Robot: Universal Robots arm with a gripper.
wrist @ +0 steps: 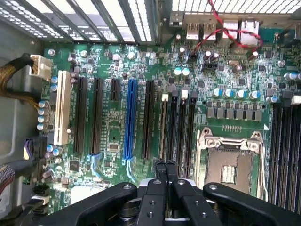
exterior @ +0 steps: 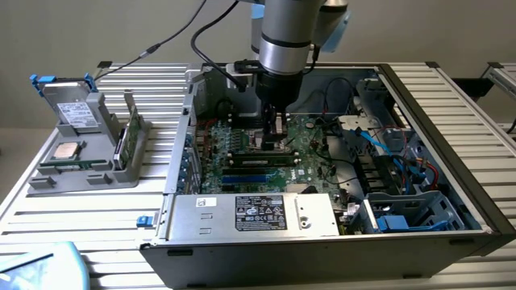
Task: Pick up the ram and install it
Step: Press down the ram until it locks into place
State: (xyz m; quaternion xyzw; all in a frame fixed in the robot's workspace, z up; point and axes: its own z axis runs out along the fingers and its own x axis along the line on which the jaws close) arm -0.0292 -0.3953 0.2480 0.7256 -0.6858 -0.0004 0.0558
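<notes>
Green, long, thin ram stick looks light but easy to crack, so we'd hold its edges; our black metal gripper is pinched shut.

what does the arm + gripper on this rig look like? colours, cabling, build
The arm is a silver-grey metal cylinder with a light blue joint cap at the top and a black band lower down. Black cables loop off it towards a black wrist block. The gripper is dark; in the wrist view it has matte black linkage arms with round pivot bolts and two slim black fingers.
</notes>
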